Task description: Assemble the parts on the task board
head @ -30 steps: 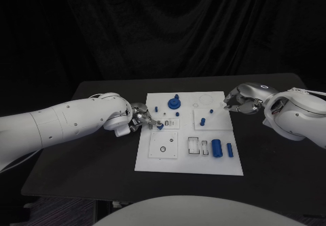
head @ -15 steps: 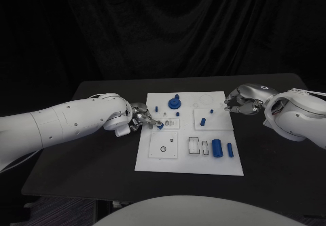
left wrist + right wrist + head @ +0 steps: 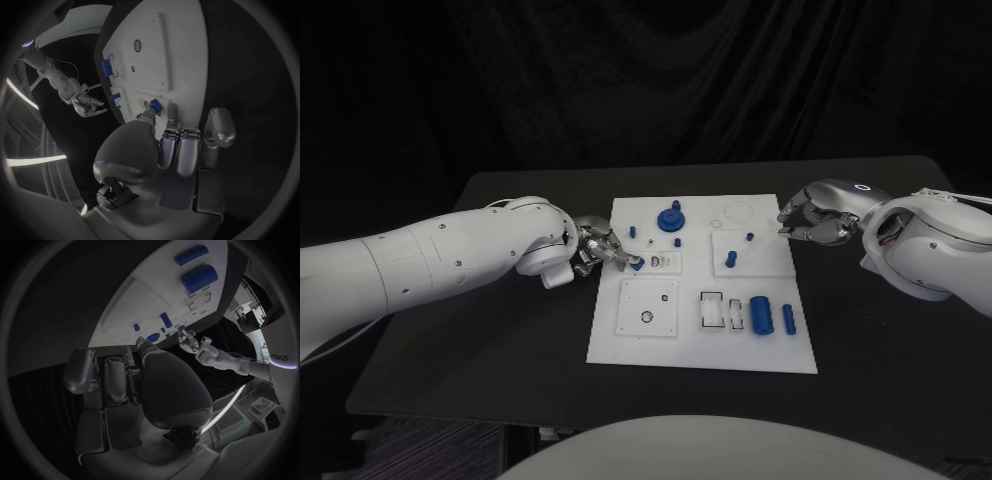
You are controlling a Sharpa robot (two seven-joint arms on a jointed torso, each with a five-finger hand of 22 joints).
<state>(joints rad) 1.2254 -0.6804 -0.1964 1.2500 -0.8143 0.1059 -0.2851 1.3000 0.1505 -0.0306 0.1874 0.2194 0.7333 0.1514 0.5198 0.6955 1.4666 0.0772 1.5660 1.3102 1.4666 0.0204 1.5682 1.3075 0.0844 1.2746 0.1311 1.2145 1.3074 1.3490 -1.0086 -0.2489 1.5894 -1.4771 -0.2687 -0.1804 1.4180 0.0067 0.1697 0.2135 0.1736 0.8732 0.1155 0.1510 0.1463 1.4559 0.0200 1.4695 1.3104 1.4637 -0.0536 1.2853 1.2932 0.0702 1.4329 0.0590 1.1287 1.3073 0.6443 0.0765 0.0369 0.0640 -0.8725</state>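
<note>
Left hand (image 3: 596,250) pinches a blue part (image 3: 638,265) at the board's (image 3: 646,340) left edge, leaving it visible; right hand's (image 3: 808,222) fingers curl in, their contents indiscernible.

A matte black rectangular table (image 3: 488,330) sits in front of me, its dark top running out to all four edges; the near left corner is rounded and the far edge lies straight against the backdrop. Behind that far edge hangs a black fabric curtain (image 3: 661,80), falling in soft folds across the whole background. Below the near left corner I can make out a strip of dark floor (image 3: 430,440).
</note>
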